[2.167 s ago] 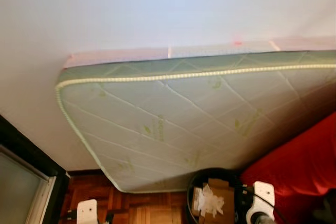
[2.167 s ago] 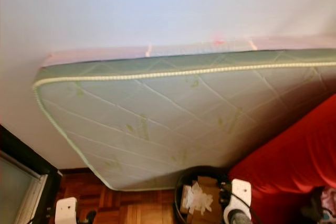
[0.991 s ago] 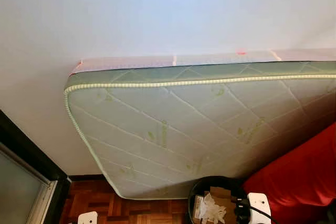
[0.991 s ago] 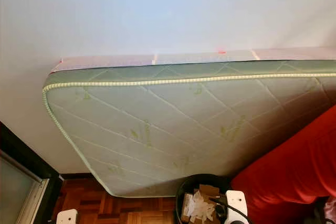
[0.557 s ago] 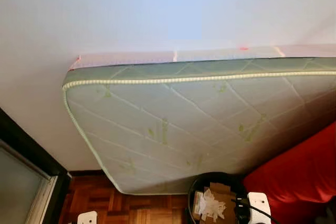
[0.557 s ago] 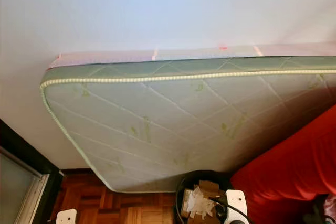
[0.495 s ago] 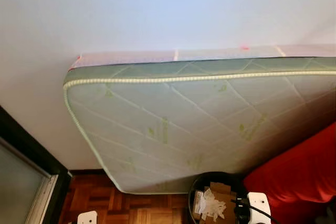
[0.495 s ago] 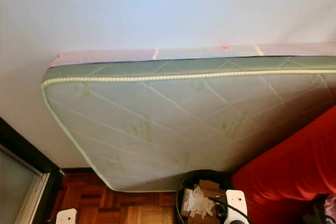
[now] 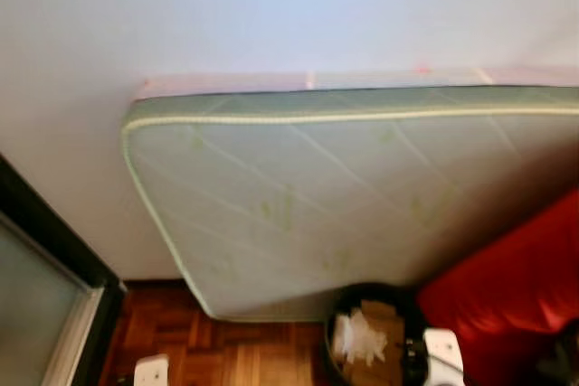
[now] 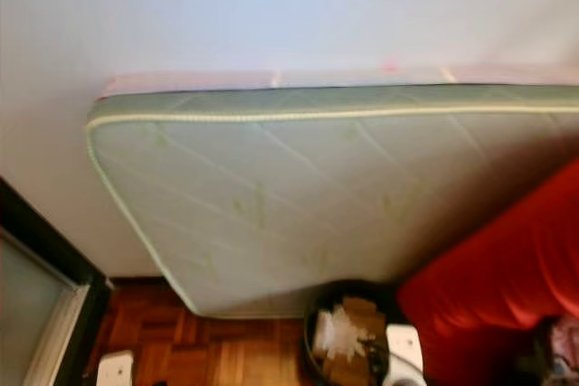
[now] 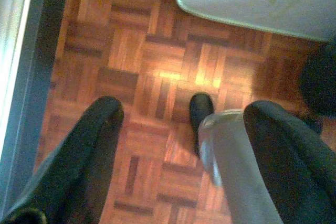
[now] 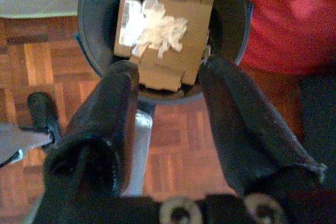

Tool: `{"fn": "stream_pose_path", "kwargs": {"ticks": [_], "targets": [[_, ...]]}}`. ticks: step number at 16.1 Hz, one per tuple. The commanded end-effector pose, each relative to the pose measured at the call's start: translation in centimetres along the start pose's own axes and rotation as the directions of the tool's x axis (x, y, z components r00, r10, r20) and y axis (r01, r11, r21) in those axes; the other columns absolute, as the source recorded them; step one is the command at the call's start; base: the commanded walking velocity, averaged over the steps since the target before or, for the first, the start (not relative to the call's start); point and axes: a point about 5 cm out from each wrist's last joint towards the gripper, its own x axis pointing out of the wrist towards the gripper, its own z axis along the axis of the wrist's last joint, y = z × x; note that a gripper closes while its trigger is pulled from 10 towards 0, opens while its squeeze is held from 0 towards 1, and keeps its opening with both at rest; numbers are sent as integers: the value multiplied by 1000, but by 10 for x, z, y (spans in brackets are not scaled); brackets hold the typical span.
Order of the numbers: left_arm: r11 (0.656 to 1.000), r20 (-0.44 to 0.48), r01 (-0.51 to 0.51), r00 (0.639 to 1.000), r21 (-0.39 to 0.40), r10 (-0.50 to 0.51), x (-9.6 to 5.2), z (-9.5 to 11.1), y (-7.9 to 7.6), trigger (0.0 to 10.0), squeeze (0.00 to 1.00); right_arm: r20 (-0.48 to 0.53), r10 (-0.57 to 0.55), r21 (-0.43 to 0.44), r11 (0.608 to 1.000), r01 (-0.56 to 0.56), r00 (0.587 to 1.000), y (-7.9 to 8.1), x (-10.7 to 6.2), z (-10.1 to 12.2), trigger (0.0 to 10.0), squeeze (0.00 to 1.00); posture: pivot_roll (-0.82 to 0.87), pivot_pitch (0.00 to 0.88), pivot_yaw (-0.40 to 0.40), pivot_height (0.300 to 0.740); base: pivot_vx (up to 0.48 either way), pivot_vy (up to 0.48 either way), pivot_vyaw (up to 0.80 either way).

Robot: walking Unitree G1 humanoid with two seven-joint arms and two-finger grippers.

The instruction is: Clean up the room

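Observation:
A black trash bin (image 9: 336, 318) stands on the parquet floor at the foot of a mattress, holding flattened cardboard (image 12: 176, 51) and crumpled white wrapping (image 12: 157, 22). My right gripper (image 12: 168, 74) hangs just above the bin's near rim (image 12: 86, 3), open, with nothing between its fingers (image 12: 113, 103). The right arm's white wrist (image 9: 443, 350) sits beside the bin. My left gripper (image 11: 184, 111) hangs open over bare floor with nothing in it; my own grey leg (image 11: 231, 166) and black foot (image 11: 201, 106) lie beyond it.
A pale green quilted mattress (image 9: 344, 196) leans against the white wall. A red sofa or cover (image 9: 516, 296) rises on the right of the bin. A dark door frame with glass (image 9: 45, 259) borders the left. Parquet floor (image 9: 226, 350) lies between.
The head view has shifted a little and is now blurred, so the mattress sits slightly further right in the picture. The bin keeps its place, and both arms have moved.

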Motion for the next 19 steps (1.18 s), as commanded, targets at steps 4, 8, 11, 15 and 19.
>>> {"fn": "stream_pose_path", "kwargs": {"ticks": [4,8,11,15,19], "targets": [[1000,0,2,1000,15,-2,-3,-6,-1,10000,0,7,1,-2,1000,-1,1000,0,1,3,10000,0,-17,96,1,740,-244,0,0],[1000,3,2,1000,15,-2,-3,-5,-1,10000,0,9,5,0,1000,-5,1000,1,1,3,10000,0,-15,94,1,740,-244,0,0],[1000,11,2,1000,14,-2,-2,-4,-2,10000,0,11,8,0,1000,-8,1000,2,1,3,10000,0,-15,95,0,740,-246,0,0],[1000,9,1,1000,14,-1,-2,-4,-2,10000,0,10,11,0,1000,-11,1000,2,1,2,10000,0,-14,96,-1,740,-121,0,0],[1000,6,2,1000,14,-2,-2,-4,-3,10000,0,12,12,1,1000,-12,1000,2,1,3,10000,0,-16,96,-3,740,0,0,0]]}}
